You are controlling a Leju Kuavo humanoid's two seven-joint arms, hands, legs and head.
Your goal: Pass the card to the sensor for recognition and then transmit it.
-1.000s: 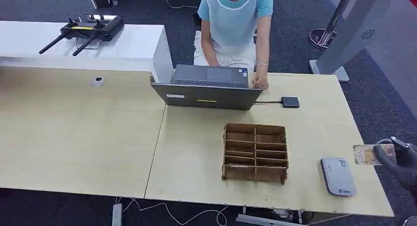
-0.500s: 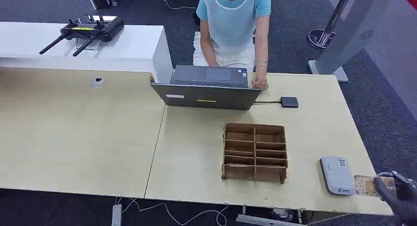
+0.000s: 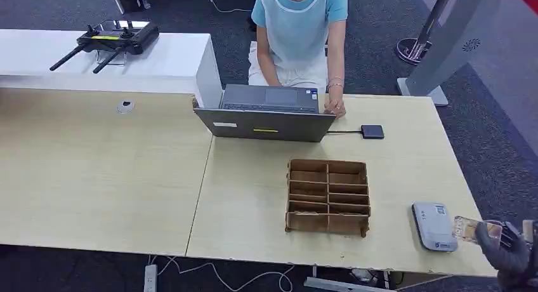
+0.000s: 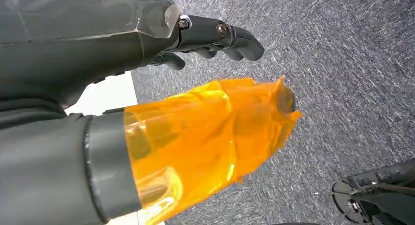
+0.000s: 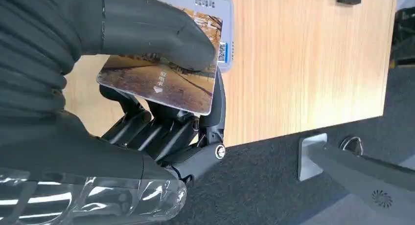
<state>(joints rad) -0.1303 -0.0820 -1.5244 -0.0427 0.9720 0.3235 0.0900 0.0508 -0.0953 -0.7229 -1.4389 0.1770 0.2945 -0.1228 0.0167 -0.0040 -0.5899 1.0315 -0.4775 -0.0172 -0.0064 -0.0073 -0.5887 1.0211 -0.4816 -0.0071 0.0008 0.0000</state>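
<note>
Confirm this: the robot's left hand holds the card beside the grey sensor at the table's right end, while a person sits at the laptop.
Wrong hand. The right hand holds the card beside the grey sensor at the table's right end; the head view and right wrist view show it. The person does sit at the laptop.

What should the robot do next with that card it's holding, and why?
Probably slide the card a little further over the grey card reader. The right hand holds the card at the reader's edge, only partly overlapping it in the wrist view, so it likely needs fuller coverage to register.
</note>
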